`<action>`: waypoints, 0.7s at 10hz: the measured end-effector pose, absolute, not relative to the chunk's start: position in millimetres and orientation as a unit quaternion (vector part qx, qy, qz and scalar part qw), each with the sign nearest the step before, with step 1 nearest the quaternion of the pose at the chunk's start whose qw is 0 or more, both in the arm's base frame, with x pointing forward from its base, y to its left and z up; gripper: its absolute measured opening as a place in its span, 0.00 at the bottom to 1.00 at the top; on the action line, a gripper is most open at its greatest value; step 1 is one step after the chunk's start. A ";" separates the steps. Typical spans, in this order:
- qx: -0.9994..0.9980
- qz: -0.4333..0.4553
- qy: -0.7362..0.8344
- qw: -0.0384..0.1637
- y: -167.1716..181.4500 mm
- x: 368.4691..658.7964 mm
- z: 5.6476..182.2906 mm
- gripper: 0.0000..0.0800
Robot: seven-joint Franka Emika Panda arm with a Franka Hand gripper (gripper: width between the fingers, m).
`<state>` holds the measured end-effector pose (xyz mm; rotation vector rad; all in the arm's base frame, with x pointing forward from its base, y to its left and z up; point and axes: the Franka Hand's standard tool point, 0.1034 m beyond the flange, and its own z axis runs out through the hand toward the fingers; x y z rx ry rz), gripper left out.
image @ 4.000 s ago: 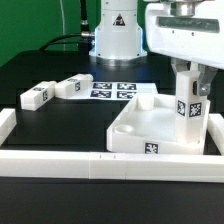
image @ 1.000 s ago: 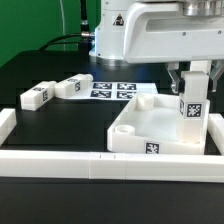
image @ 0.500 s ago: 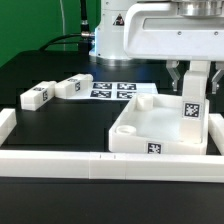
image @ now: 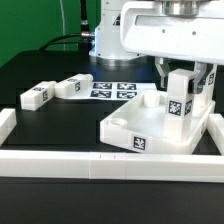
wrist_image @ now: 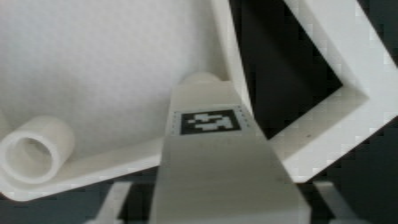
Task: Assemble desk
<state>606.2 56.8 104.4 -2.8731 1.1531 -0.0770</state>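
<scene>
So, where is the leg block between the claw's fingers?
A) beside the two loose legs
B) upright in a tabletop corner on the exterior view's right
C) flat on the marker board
B: the leg block stands upright in the tabletop, at a corner on the exterior view's right, with the claw closed around its upper part.

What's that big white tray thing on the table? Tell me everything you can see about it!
The tabletop is a wide white tray, plastic-looking, with a raised rim and a round corner socket. A black-and-white tag sits on its side wall. It lies on the black table, at an angle, behind the low border wall. One leg block stands upright in its far corner, gripped by the end effector.
</scene>
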 end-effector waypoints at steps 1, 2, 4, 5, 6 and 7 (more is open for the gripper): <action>-0.927 -0.025 0.374 0.021 55.2 606.1 104.5 0.37; -0.927 -0.024 0.375 0.021 55.4 605.9 103.8 0.37; -0.927 -0.024 0.375 0.021 55.4 605.9 103.6 0.70; -0.927 -0.024 0.375 0.021 55.4 605.8 103.4 0.70; -0.927 -0.024 0.375 0.021 55.4 605.8 103.4 0.79; -0.927 -0.024 0.374 0.021 55.9 605.7 103.5 0.81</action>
